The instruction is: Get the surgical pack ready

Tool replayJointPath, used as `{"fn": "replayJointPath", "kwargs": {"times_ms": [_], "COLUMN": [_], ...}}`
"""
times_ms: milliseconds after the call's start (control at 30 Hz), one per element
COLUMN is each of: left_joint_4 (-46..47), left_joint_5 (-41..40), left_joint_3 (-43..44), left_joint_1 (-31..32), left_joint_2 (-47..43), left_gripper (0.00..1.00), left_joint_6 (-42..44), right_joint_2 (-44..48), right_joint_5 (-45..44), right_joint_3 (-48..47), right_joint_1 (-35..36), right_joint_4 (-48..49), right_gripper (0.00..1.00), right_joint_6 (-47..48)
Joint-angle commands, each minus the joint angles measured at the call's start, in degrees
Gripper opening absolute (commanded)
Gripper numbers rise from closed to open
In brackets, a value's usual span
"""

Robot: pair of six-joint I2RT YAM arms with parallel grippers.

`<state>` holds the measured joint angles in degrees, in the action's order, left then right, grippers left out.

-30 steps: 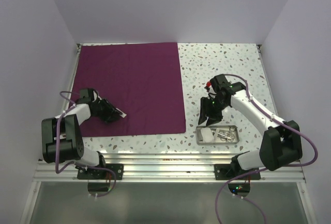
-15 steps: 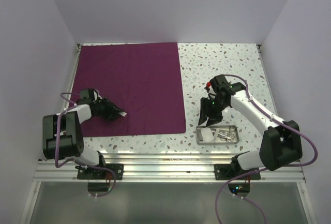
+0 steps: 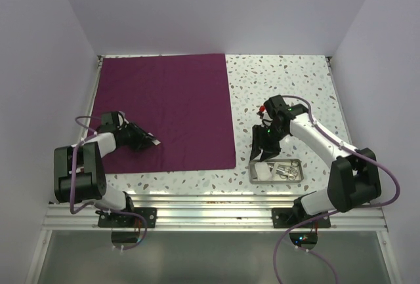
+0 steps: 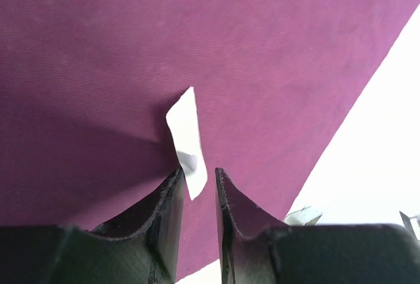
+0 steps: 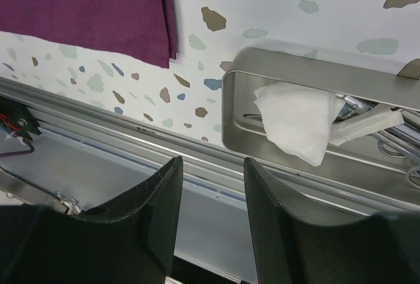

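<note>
Nearest the arms, on the right, a shallow rectangular steel tray (image 5: 237,141) sits on the speckled terrazzo table (image 3: 282,87), just inside its near edge. In the tray lie a square white gauze pad (image 5: 295,123) and, beside it, silver scissor-like instruments (image 3: 286,170), partly hidden. The right tool (image 5: 211,162) hangs over the tray's left end, jaws apart and empty.

Further in, on the left, the left tool (image 4: 199,174) sits low over the near-left part of a large plum-purple cloth (image 3: 170,100), which lies flat and reaches the table's far edge. A small white slip (image 4: 186,136) stands between its 2 fingers. The jaws are narrow, but I cannot tell whether they pinch it or what the slip is.

The cloth looks light, soft and limp, so it should be pinched at a corner or hem, and it will likely drag and fold rather than slide whole. The tray looks stiff and smooth, so its low rim wall is the likely hold, with some risk of slipping. The gauze looks featherlight and easily crushed. The instruments look hard and slick and are probably best taken across the shanks.
</note>
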<state>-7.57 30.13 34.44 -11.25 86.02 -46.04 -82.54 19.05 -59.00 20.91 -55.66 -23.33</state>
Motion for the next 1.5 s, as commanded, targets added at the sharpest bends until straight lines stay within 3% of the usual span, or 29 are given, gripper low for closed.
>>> {"fn": "replayJointPath", "kwargs": {"times_ms": [0,400,533,633,767,900,967,1133,1367,1467], "left_joint_4": [4.49,5.38,5.29,3.89,-1.37,-2.45,-0.35,4.64,15.91,20.38], "left_joint_5": [-0.78,-0.42,-0.60,-0.51,-1.39,6.83,13.51,18.64,23.48,25.14], "left_joint_3": [-0.77,-0.51,0.19,1.77,5.37,6.17,5.21,4.68,1.43,-0.15], "left_joint_1": [-0.27,-0.36,-0.27,-0.27,-0.18,1.13,4.28,17.64,29.25,31.80], "left_joint_2": [-2.79,1.34,2.14,1.26,-2.16,-6.90,-8.05,-11.74,-16.05,-17.37], "left_gripper": [0.29,0.30,0.21,0.01,0.00,0.00,0.00,0.00,0.00,0.00], "left_joint_6": [-1.50,-0.28,0.07,1.21,6.55,10.70,10.80,7.13,-0.18,-3.17], "right_joint_2": [-0.69,-0.69,-0.69,-0.78,-1.21,-3.41,-5.16,-7.72,-7.46,-7.37], "right_joint_5": [1.43,1.34,1.43,1.43,2.13,7.30,13.45,26.37,35.70,37.29], "right_joint_3": [-1.38,-0.76,-0.41,-0.76,-1.81,-4.71,-6.99,-10.16,-8.76,-8.15], "right_joint_1": [0.80,1.59,1.68,1.77,1.95,3.08,3.79,6.78,9.94,11.43], "right_joint_4": [1.08,1.43,1.61,1.52,1.69,2.83,4.49,12.40,29.53,31.57], "right_gripper": [0.46,0.46,0.45,0.45,0.47,0.51,0.59,0.69,0.73,0.71], "right_joint_6": [-0.13,-0.66,-0.75,-0.84,-0.58,1.44,2.50,-1.43,-10.85,-11.38]}}
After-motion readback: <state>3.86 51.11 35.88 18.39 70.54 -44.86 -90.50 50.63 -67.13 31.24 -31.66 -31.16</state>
